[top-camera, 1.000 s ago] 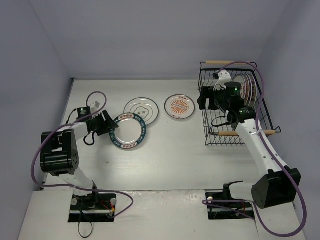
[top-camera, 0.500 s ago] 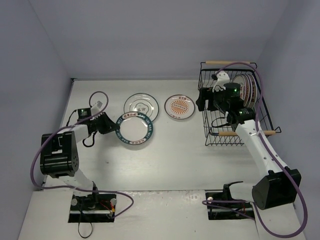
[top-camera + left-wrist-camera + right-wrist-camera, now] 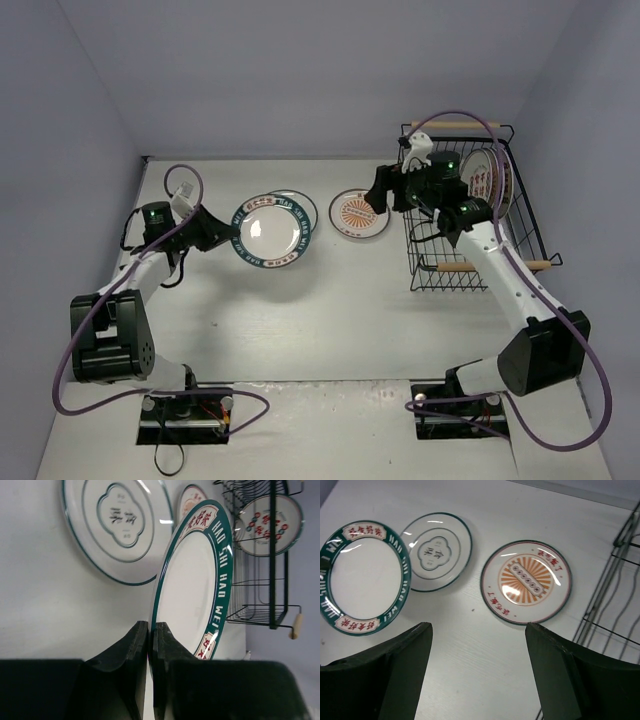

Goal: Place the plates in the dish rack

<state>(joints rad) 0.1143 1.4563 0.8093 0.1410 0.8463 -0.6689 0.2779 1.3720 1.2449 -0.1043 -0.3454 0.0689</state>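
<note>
Left tool (image 3: pixel 149 626) pinches teal-rimmed plate (image 3: pixel 192 582) — rim between its jaws.

You're looking at a robot test cell here, a lab bench set-up and not a real kitchen. Plain pale walls (image 3: pixel 300 80) box in your white table (image 3: pixel 350 320) on three sides. Your two arms (image 3: pixel 505 280) are bolted to mounts at the near edge, with purple cables (image 3: pixel 456 113) looping loose around them. The only kitchen gear is a black wire dish rack (image 3: pixel 447 267) and a few plates (image 3: pixel 360 214). From up here the walls look like flat panels, though that's hard to tell.
</note>
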